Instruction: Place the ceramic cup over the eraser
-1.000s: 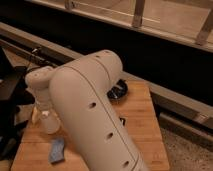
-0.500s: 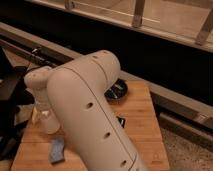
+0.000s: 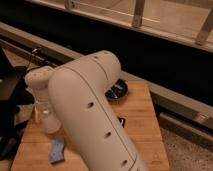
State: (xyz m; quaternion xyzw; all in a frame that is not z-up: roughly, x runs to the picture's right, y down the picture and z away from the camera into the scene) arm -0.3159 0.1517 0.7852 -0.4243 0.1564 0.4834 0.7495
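Note:
My large white arm [image 3: 90,115] fills the middle of the camera view and covers much of the wooden table [image 3: 142,135]. My gripper is partly in view at the left. The white ceramic cup is between my gripper fingers. A blue block [image 3: 57,150] lies flat on the table near the front left, beside the arm. A small dark object [image 3: 121,120] peeks out at the arm's right edge. I cannot tell which of these is the eraser.
The white ceramic cup stands at the left of the table, close to the arm. A black round object [image 3: 117,90] lies at the table's far edge. Dark equipment [image 3: 11,100] stands to the left.

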